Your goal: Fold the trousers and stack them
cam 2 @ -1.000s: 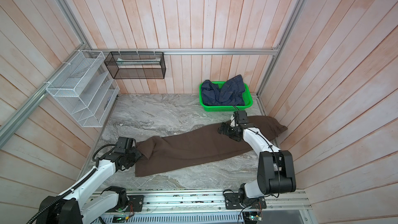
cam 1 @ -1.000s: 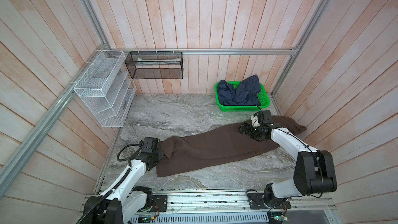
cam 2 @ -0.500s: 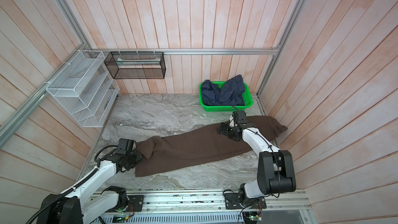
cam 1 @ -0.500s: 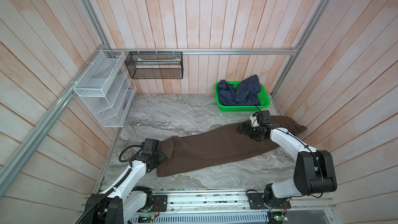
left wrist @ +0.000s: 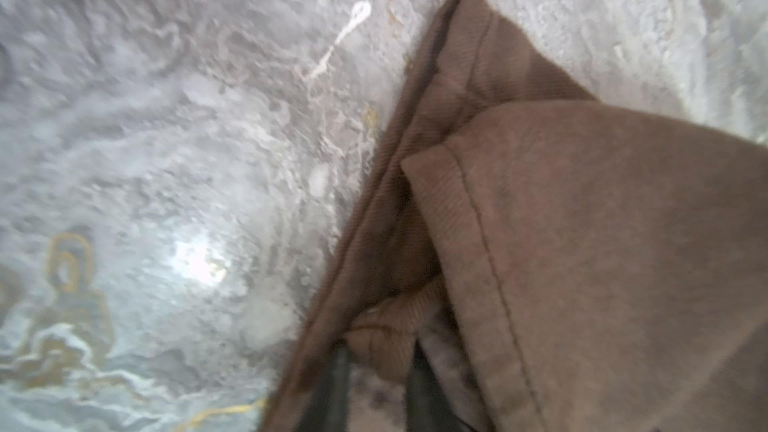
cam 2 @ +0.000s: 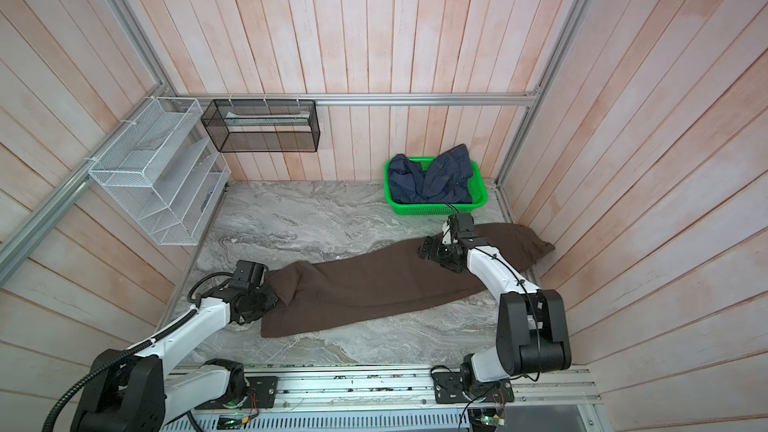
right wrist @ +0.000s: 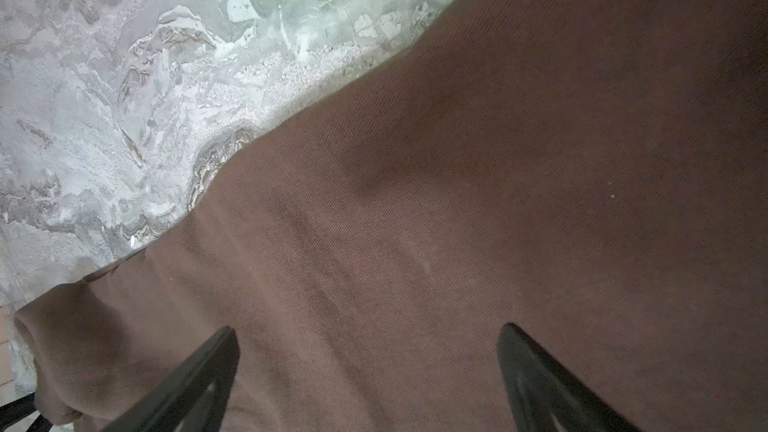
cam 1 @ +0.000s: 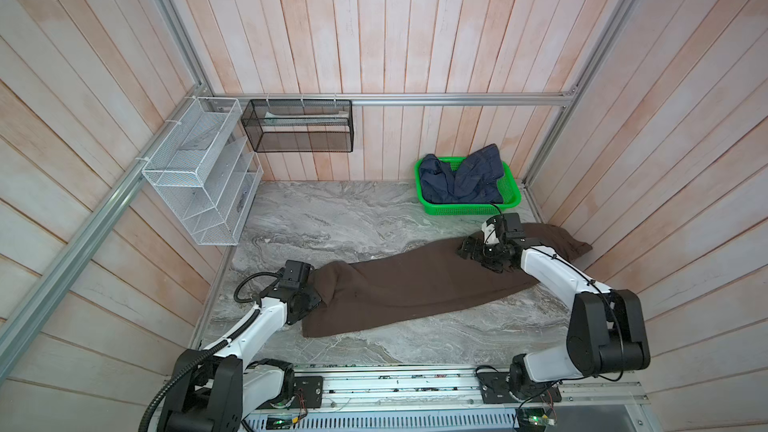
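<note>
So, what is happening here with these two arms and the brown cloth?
Two robot arms are working on the trousers, which lie stretched at full length across the marble table. The left gripper pinches a bunch of fabric at one end. The right gripper stands open over the cloth near the other end, holding nothing. No crosswise fold is made yet. A navy garment sits in the green basket at the back.

Trousers (cam 2: 374,288) outstretched; left hand (cam 2: 277,300) perhaps gripping hem
</note>
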`<state>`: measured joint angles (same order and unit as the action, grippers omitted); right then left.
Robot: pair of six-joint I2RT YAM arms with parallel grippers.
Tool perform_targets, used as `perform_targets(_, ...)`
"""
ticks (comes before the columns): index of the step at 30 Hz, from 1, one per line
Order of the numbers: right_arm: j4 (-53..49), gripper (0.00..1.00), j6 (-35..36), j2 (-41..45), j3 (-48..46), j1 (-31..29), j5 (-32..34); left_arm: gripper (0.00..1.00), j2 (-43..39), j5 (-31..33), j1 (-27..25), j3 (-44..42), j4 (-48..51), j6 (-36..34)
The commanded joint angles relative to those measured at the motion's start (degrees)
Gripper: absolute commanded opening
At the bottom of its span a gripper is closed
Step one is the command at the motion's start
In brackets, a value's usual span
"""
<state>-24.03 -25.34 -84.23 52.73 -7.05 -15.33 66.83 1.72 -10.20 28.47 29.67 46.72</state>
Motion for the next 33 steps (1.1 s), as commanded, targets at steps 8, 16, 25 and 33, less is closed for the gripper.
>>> perform_targets(8, -0.2, 0.98, 0.3, -1.2, 0.8, -0.2, -0.2, 0.47, 2.3, 7.3, -1.1, 4.8, 7.0, -1.5)
perform_targets(16, -0.1, 0.98, 0.5, -1.4, 0.8, -0.3, -0.2, 0.33, 5.9, 7.7, -1.1, 6.7, 7.0, -3.4)
perform_targets(25, 0.1, 0.98, 0.5, -2.1, 1.2, -0.2, -0.6, 0.18, 4.3, 3.5, -2.0, 5.3, 3.7, -4.0)
perform_targets(33, -0.4, 0.98, 0.6, -1.9, 1.9, -0.2, -0.7, 0.0, -6.7, -5.9, -2.4, 8.5, 10.3, 1.1)
